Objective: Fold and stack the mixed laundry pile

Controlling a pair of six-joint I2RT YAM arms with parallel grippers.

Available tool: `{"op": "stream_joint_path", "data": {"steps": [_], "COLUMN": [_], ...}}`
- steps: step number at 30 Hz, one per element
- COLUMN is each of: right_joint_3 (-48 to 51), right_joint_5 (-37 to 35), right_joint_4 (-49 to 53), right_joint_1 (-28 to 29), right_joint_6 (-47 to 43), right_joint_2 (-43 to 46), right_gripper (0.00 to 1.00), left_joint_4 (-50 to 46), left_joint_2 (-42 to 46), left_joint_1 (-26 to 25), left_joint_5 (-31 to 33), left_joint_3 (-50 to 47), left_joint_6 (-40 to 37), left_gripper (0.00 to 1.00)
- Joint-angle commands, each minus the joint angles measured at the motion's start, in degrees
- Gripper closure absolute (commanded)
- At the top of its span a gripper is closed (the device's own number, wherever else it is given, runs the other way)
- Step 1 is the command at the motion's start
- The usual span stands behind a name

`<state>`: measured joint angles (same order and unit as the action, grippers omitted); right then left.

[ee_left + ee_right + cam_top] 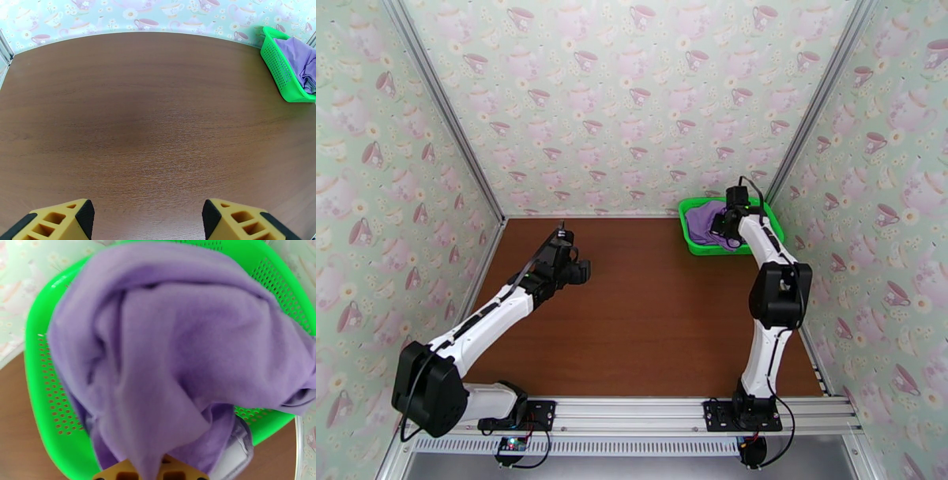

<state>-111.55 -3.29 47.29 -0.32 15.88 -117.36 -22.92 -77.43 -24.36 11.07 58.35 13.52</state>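
Right wrist view: purple shirt (177, 338) heaped in green basket (43, 370), covering my right pincer (148, 475) tips; grip cannot be told. Left wrist view: my left pincer (148, 217) gapes wide over table (158, 118).

purple shirt (177, 338), green basket (43, 370), brown table (158, 118)

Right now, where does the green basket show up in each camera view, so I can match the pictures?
Top external: the green basket sits at the far right corner of the table.
Left wrist: upper right edge, partly cut off by the frame.
Right wrist: spread across most of the picture, with its mesh wall showing at the left.
Shared landmark: the purple cloth heaped in it.
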Motion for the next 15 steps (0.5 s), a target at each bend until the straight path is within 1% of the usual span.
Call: {"op": "stream_joint_path", "data": {"steps": [1,5,6,11,15], "right_joint_3": [-6.34,-11.49,-12.63,-21.09,-22.79], "right_joint_5": [2.27,5.02,4.71,3.73,3.96], "right_joint_4": [0.11,-2.3,-2.59,1.24,1.3], "right_joint_1": [-0.02,-0.03,-0.08,-0.05,-0.12], "right_joint_6": [0.23,-0.54,-0.59,-0.61,-0.36], "right_joint_2": [7.84,10.1,9.97,5.32,2.89], "right_gripper": [1.0,1.0,1.0,1.0,1.0], "left_joint_4": [-0.39,-0.32,-0.27,-0.28,-0.95], "left_joint_2": [-0.48,-0.67,-0.68,-0.37,0.02], "left_joint_1": [-0.25,-0.26,-0.27,-0.34,-0.34], "left_joint_5": [-1.3,-1.86,-1.94,-2.17,-1.76], "left_joint_3": [0.72,0.64,0.54,-0.06,-0.16], "left_joint_6": [0.38,0.76,0.81,0.98,0.76], "left_gripper": [0.22,0.22,0.22,0.22,0.22]}}
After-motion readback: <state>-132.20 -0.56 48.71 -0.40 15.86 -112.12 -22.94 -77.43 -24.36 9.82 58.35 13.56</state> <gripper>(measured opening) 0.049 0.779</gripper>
